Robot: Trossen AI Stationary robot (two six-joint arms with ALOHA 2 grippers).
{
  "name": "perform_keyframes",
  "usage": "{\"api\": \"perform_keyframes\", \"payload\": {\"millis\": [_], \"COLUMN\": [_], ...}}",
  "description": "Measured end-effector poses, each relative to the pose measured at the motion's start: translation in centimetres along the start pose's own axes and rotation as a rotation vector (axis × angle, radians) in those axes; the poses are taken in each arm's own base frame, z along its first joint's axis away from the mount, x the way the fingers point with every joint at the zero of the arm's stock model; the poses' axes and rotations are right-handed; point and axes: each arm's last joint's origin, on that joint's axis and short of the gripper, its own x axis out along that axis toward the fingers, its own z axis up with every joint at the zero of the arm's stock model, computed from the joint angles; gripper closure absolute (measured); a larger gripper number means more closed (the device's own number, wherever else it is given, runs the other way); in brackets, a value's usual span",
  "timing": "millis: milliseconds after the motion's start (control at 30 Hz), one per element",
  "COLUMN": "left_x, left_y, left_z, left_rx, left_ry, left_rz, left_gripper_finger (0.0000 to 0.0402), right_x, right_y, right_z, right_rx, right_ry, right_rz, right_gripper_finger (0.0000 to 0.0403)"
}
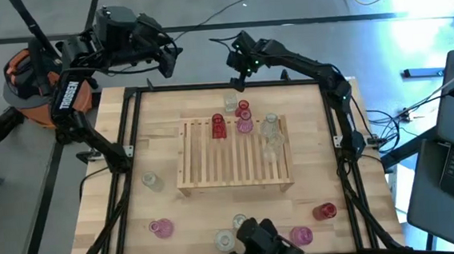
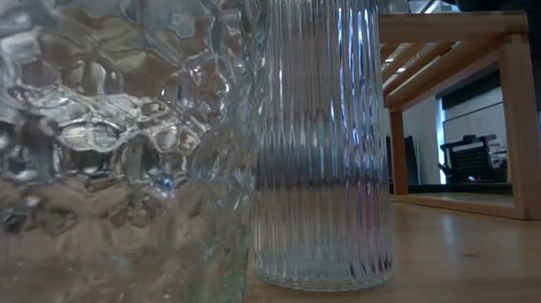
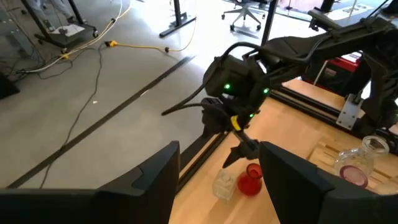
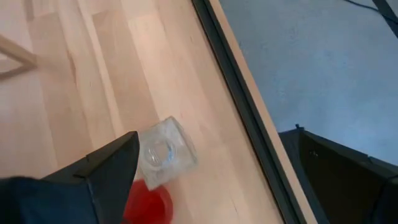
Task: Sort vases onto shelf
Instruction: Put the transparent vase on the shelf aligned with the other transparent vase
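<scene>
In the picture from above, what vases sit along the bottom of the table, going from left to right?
Pink vase → clear vase → pink vase → red vase. One more clear vase sits near the second, so its place in the order is unclear.

Several vases (image 1: 244, 126) stand along the shelf's (image 1: 233, 154) far edge, others on the table (image 1: 177, 210).

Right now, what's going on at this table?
Two arms are sorting glass vases onto the slatted shelf. A handful already stand along its far edge; others wait on the table nearer the camera. The right end effector, open, hovers above a clear vase beside a red one. The left end effector waits off the far edge, empty.
</scene>
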Motion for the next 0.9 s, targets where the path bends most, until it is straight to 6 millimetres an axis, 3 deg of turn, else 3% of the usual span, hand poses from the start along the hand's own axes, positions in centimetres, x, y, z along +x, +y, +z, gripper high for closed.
{"api": "perform_keyframes", "payload": {"millis": [400,600,900], "left_x": [0.1,0.1,0.1], "left_y": [0.4,0.5,0.5], "left_z": [0.1,0.1,0.1], "left_rx": [-0.006,-0.009,-0.008], "left_ry": [-0.005,-0.006,-0.005], "left_rz": [0.021,0.026,0.017], "left_gripper_finger": [0.019,0.019,0.019], "right_x": [1.9,3.6,3.7], "right_y": [3.9,3.7,4.0], "right_z": [1.0,0.1,-0.1], "right_rx": [-0.231,-0.345,-0.434], "right_ry": [-0.007,0.039,0.034], "right_rz": [0.001,0.077,0.148], "right_gripper_finger": [0.0017,0.0017,0.0017]}}
